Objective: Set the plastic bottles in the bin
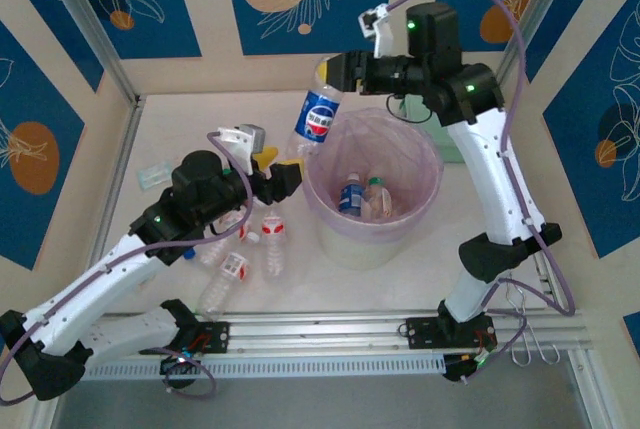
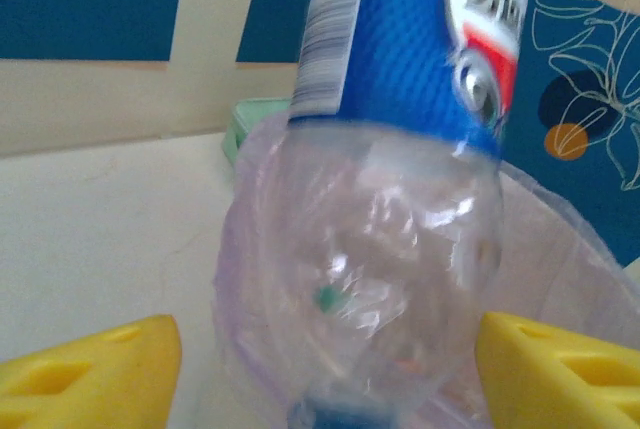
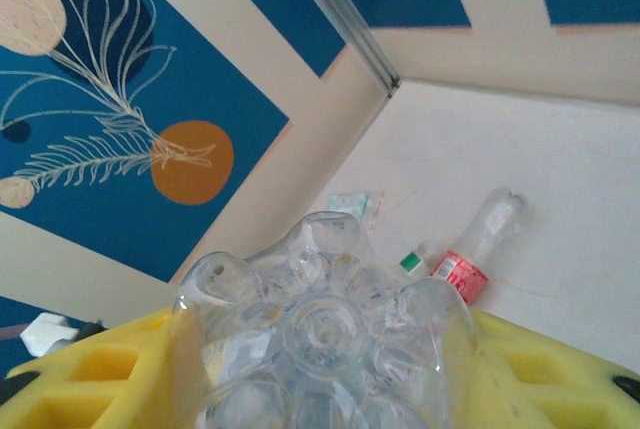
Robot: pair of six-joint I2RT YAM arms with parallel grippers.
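A large clear bottle with a blue label (image 1: pixel 320 114) hangs tilted over the left rim of the bin (image 1: pixel 430 164), a white bucket lined with a pink bag. My right gripper (image 1: pixel 340 71) is shut on its base; the yellow fingers (image 3: pixel 80 379) press both sides of the base (image 3: pixel 325 319). My left gripper (image 1: pixel 280 167) stands open around the neck end (image 2: pixel 400 249), with gaps on both sides. Two small bottles (image 1: pixel 350 194) lie inside the bin. Several red-labelled bottles (image 1: pixel 273 234) lie on the table under the left arm.
A small pale packet (image 1: pixel 152 175) lies near the left wall. A mint green case (image 2: pixel 250 119) stands behind the bin. One red-labelled bottle (image 3: pixel 475 249) and a green cap (image 3: pixel 411 262) lie on the table near the left arm. Walls close in on three sides.
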